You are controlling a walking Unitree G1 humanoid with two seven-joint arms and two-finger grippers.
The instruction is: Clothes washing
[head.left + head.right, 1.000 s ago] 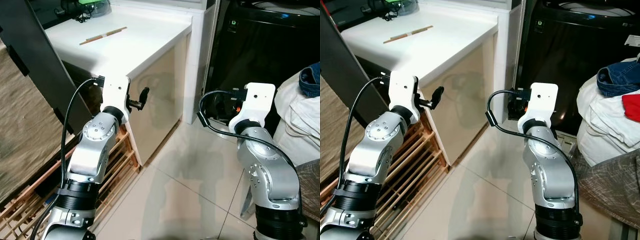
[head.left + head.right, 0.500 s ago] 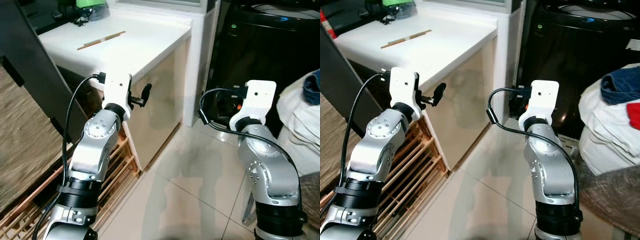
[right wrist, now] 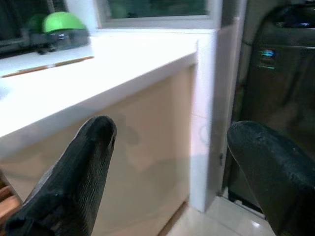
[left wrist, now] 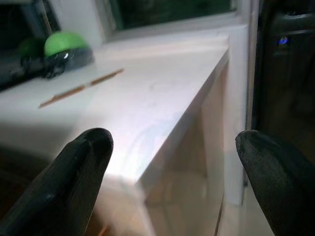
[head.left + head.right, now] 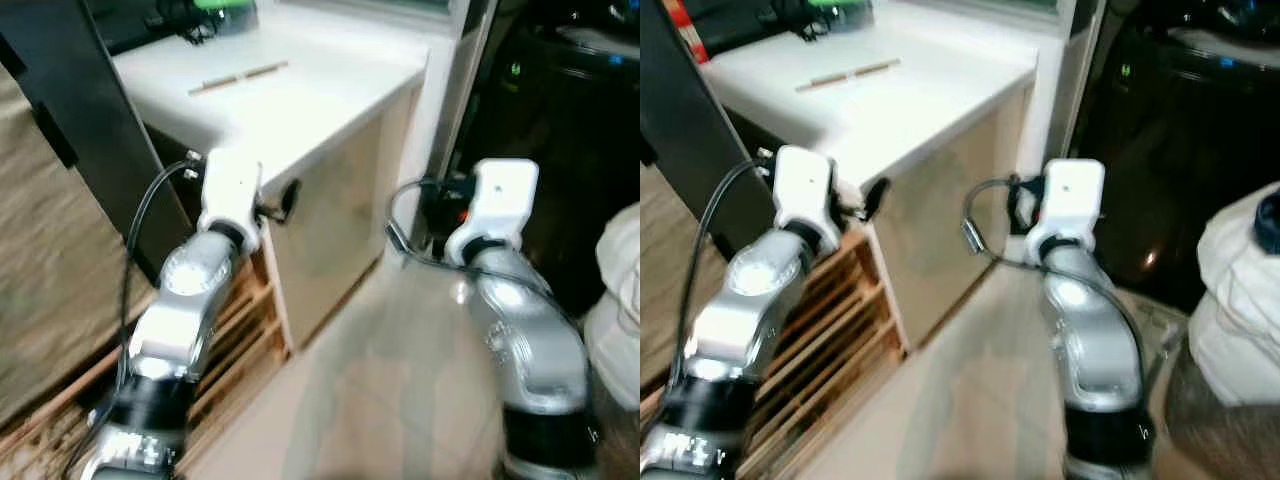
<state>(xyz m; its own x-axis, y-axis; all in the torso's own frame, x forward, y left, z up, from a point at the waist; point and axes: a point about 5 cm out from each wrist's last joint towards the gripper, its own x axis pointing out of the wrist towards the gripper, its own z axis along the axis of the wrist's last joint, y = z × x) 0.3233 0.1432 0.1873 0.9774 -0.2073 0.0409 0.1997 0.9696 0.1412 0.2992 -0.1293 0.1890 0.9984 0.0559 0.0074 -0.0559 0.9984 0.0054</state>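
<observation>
A black washing machine (image 5: 1185, 150) stands at the right, past the white counter (image 5: 300, 95); a small light glows on its front (image 3: 267, 53). A white bundle of laundry (image 5: 1240, 290) lies at the far right, with a bit of blue cloth (image 5: 1270, 215) on top. My left gripper (image 4: 172, 147) is raised beside the counter's corner, open, with nothing between its fingers. My right gripper (image 3: 167, 135) is held up in front of the machine, open and holding nothing. The eye views are blurred.
A thin wooden stick (image 5: 238, 76) and a green-topped object (image 4: 66, 46) lie on the counter. A slatted wooden rack (image 5: 240, 320) sits low at the left beside a dark leaning panel (image 5: 70, 120). Pale tiled floor (image 5: 970, 400) runs between my arms.
The whole picture has shifted and blurred, so the camera has moved; the counter and washing machine now sit further right. Both arms hold the same raised pose, fingers still apart.
</observation>
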